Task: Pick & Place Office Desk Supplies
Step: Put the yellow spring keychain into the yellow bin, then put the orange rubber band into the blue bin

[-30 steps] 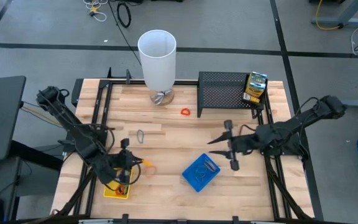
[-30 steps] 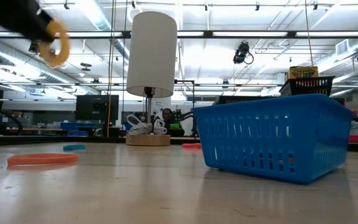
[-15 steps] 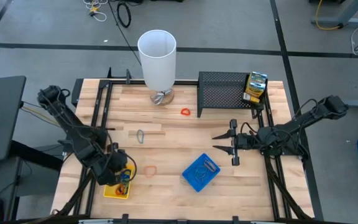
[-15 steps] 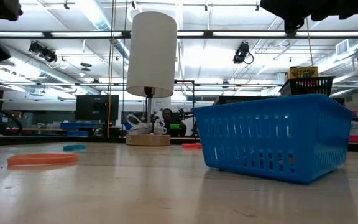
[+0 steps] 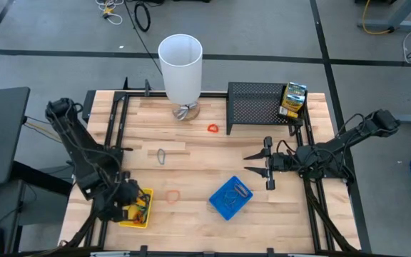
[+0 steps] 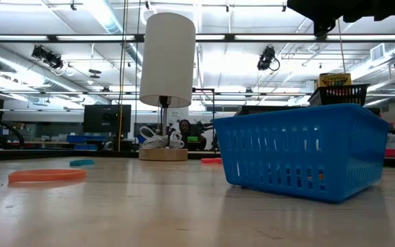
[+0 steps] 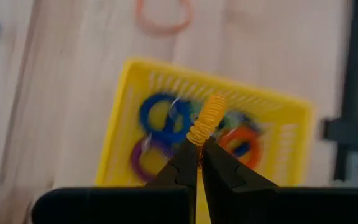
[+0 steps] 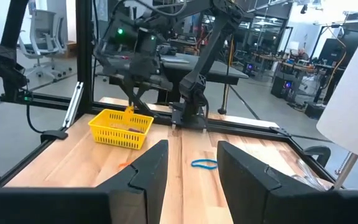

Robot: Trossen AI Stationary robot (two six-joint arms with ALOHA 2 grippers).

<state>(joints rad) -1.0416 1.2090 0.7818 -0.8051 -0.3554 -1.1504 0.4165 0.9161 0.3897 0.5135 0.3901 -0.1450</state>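
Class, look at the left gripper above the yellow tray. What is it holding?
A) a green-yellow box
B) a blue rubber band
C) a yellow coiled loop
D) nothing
C: in the left wrist view the left gripper is shut on a yellow coiled loop, poised over the yellow tray.

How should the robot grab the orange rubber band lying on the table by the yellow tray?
The orange rubber band lies flat on the wood, an open loop. Best guess: come straight down from above and pinch one side of the loop, one finger inside and one outside.
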